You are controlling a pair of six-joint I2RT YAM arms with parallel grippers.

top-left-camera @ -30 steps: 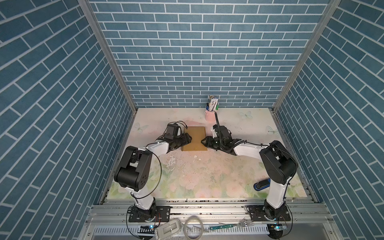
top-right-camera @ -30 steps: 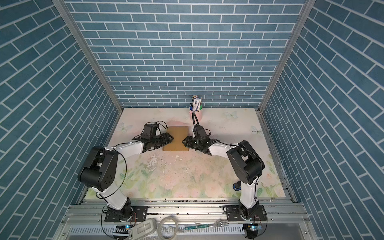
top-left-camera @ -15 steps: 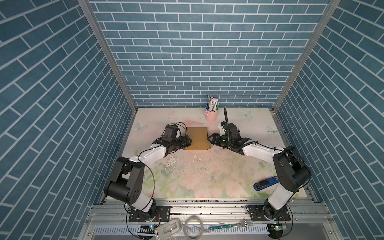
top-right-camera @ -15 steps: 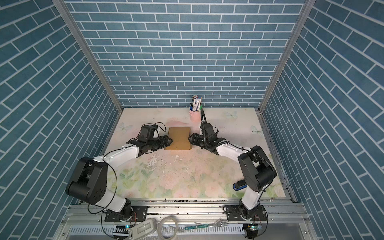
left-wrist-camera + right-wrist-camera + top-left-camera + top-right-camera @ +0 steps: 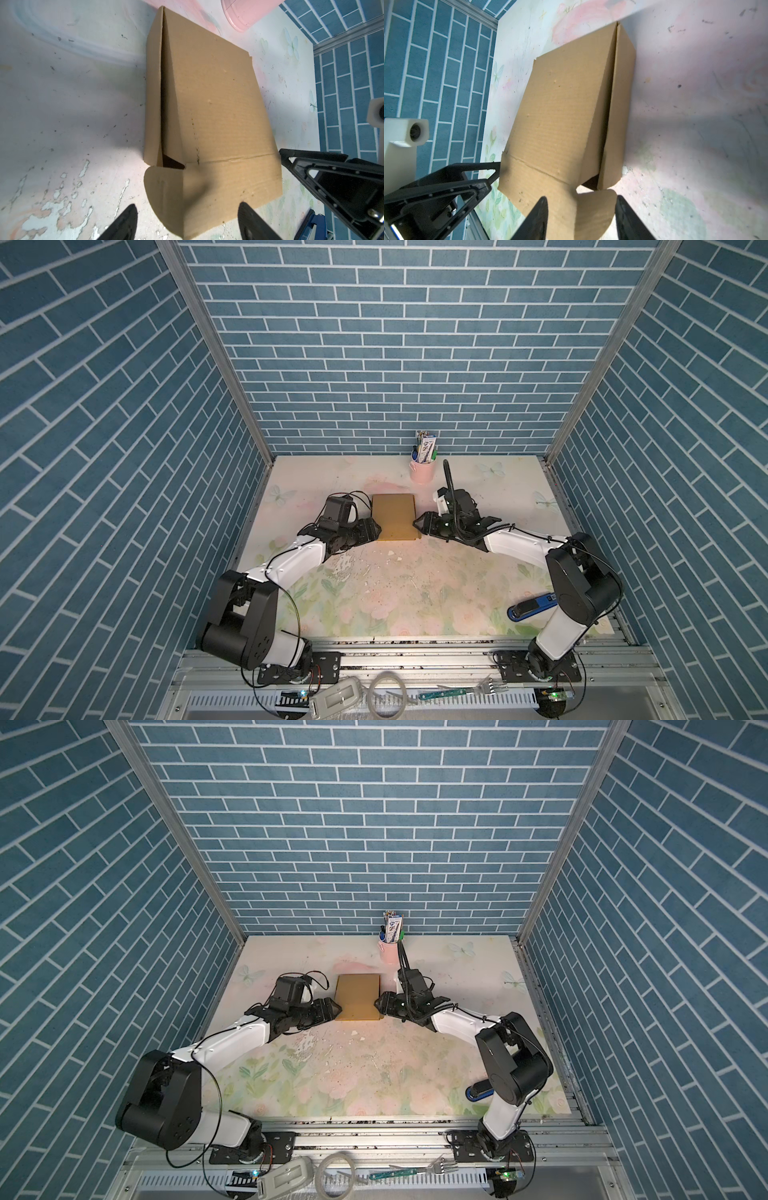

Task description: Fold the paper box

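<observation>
The paper box is a brown cardboard mailer lying closed at the back middle of the table. My left gripper is at its near left corner. In the left wrist view the left gripper is open, its fingers either side of the box's rounded ear flap. My right gripper is at the near right corner. In the right wrist view the right gripper stands open astride the box's other ear flap. The side seams gape slightly.
A pink cup of pens stands just behind the box's right side. A blue tool lies near the right arm's base. A fork and other tools lie on the front rail. Blue brick walls close in three sides.
The box has slid slightly to the right. Both arms' elbows have swung outward and lower, while the grippers stay at the box's near corners.
</observation>
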